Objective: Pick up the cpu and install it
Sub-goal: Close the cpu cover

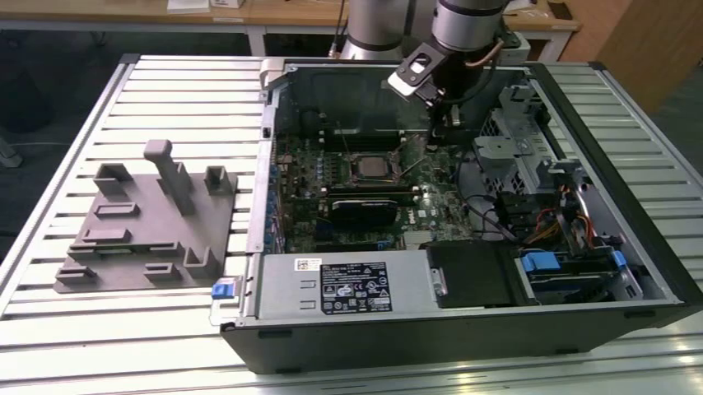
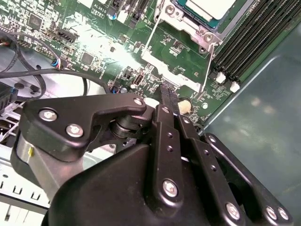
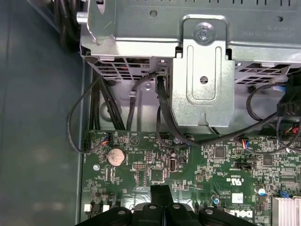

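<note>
Black two-finger gripper (image 2: 168,92) hanging over green motherboard (image 3: 207,162) inside open black computer case (image 1: 462,346), fingers pressed together, gripping nothing | small silvery square cpu (image 2: 207,7) sitting in metal-framed socket (image 2: 195,29) | seating looking done, latching unclear

- Exterior view: off my arm, high and well back, looking steeply down into the open computer case (image 1: 462,329) on the slatted table (image 1: 165,82); my gripper (image 1: 450,123) is seen from outside.
- First wrist view: close, facing past my fingertips (image 3: 156,190) onto the motherboard (image 3: 211,165) and the metal drive cage (image 3: 202,70) beyond.
- Second wrist view: behind my gripper's linkage, near, looking obliquely along the fingers (image 2: 169,101).
- Shared: all three views show the motherboard around my tips.
</note>
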You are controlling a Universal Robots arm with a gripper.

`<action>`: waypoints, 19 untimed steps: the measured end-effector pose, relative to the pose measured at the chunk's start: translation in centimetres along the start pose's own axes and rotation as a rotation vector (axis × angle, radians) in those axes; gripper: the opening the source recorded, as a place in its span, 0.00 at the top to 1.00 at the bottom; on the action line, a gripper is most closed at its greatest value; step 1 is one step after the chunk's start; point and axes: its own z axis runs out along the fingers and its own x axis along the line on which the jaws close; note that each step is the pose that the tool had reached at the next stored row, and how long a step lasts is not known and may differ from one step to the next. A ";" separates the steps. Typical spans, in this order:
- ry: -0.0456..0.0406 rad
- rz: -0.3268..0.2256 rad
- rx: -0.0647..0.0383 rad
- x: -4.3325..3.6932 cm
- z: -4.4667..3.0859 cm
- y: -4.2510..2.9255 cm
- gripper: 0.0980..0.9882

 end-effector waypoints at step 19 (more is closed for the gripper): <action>0.0003 0.000 0.018 0.00 1.06 -0.64 0.99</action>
